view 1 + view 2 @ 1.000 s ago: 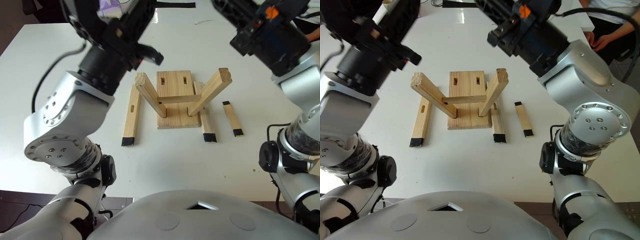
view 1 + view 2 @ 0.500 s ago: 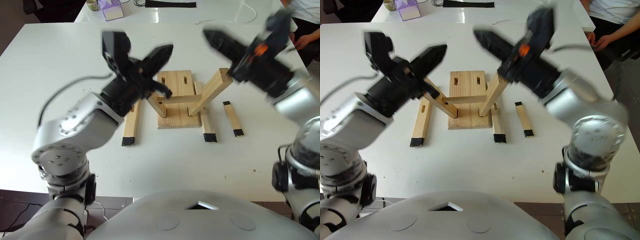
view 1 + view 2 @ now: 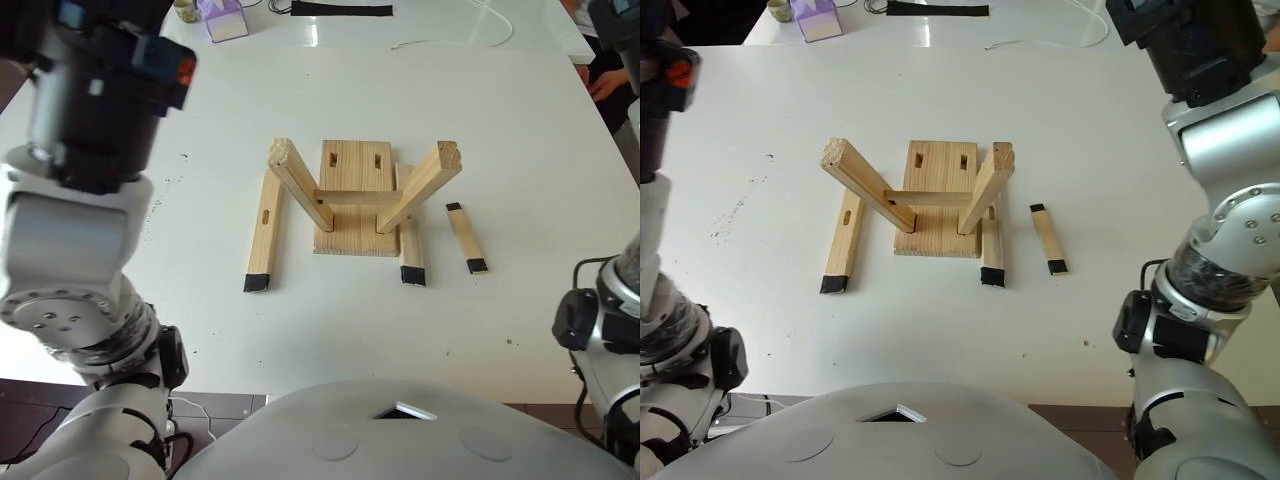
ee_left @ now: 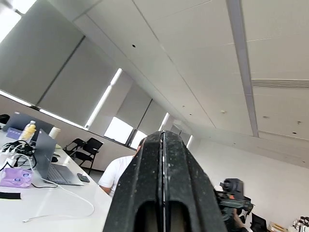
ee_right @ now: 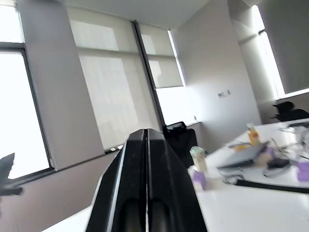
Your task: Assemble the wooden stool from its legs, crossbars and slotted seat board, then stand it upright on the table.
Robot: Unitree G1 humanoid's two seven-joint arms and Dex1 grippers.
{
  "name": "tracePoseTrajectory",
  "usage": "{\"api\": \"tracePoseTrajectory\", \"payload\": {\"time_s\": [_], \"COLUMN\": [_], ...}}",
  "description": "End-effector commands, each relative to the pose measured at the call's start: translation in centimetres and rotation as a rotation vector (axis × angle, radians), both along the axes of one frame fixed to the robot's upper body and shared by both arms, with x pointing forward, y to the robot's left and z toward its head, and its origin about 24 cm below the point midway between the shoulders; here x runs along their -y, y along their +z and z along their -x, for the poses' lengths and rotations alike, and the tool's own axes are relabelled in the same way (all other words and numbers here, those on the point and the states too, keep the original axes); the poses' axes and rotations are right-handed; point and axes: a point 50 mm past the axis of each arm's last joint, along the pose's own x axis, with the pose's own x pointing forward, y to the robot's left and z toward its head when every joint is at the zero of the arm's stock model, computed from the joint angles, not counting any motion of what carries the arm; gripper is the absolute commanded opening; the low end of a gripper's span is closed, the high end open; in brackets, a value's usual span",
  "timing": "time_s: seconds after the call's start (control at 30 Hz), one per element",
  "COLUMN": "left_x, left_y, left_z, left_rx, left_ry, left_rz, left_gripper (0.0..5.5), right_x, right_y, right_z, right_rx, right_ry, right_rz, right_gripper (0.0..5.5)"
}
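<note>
The slotted seat board (image 3: 352, 232) lies flat mid-table. Two legs stand tilted in it, the left leg (image 3: 298, 185) leaning left and the right leg (image 3: 420, 186) leaning right, joined by a crossbar (image 3: 355, 196). One loose leg (image 3: 264, 230) lies to the left of the board and another (image 3: 410, 250) lies along its right edge. A short crossbar (image 3: 465, 238) lies farther right. My left gripper (image 4: 163, 133) is shut on nothing and points up at the ceiling. My right gripper (image 5: 146, 130) is also shut and empty, pointing out into the room. Both arms are raised, well above the wood.
A purple tissue box (image 3: 222, 18), a black strip (image 3: 340, 9) and a white cable (image 3: 450, 40) lie at the table's far edge. My left arm (image 3: 90, 110) towers over the table's left side, my right arm (image 3: 1210, 60) over its right.
Half a second ago both grippers hung open beside the tops of the standing legs. They have since swung up out of the head views and closed. The seat board and the loose leg at its right have shifted slightly.
</note>
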Motion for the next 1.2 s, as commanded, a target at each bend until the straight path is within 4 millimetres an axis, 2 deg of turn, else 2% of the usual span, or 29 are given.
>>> {"api": "tracePoseTrajectory", "payload": {"time_s": [0.03,0.1,0.13,0.2,0.33,0.5,0.63,0.77,0.83,0.93,1.0,1.07,1.2], "left_x": [-2.7,-7.1,-8.1,-7.1,-3.1,0.2,0.0,-2.2,-2.9,-3.3,-3.5,-3.3,-3.7], "left_y": [-8.9,-14.6,-16.6,-18.6,-20.0,-20.7,-21.7,-23.2,-23.4,-23.1,-22.5,-21.9,-19.6], "left_z": [0.6,1.2,2.1,3.6,4.2,4.0,2.5,1.4,1.2,1.2,1.7,2.8,4.4], "left_rx": [-0.33,-0.578,-0.655,-0.694,-0.615,-0.515,-0.517,-0.568,-0.583,-0.58,-0.581,-0.583,-0.57], "left_ry": [-0.039,0.061,0.053,-0.087,-0.307,-0.367,-0.283,-0.171,-0.13,-0.104,-0.087,-0.094,-0.145], "left_rz": [-0.33,-0.461,-0.525,-0.662,-0.712,-0.739,-0.794,-0.884,-0.897,-0.886,-0.858,-0.833,-0.725], "left_gripper": [0.0,0.0,0.0,0.0,0.0,0.0,0.0,0.0,0.0,0.0,0.0,0.0,0.0], "right_x": [0.4,0.2,-0.1,-0.9,-3.8,-6.6,-8.7,-10.5,-10.5,-8.2,-5.7,-4.1,-3.5], "right_y": [-10.0,-13.0,-14.1,-15.9,-17.9,-19.2,-20.2,-20.7,-20.2,-18.8,-17.6,-17.3,-18.4], "right_z": [-0.9,-0.5,-0.3,-0.4,-0.8,-0.1,1.2,3.3,3.5,1.3,-1.6,-4.4,-7.4], "right_rx": [-0.227,-0.259,-0.265,-0.276,-0.26,-0.24,-0.248,-0.267,-0.265,-0.251,-0.23,-0.207,-0.21], "right_ry": [-0.036,0.025,0.061,0.134,0.338,0.573,0.71,0.811,0.791,0.63,0.469,0.327,0.214], "right_rz": [0.477,0.575,0.613,0.657,0.678,0.698,0.701,0.668,0.636,0.633,0.677,0.788,0.962], "right_gripper": [0.02,0.02,0.02,0.02,0.02,0.02,0.02,0.02,0.02,0.02,0.02,0.02,0.02]}}
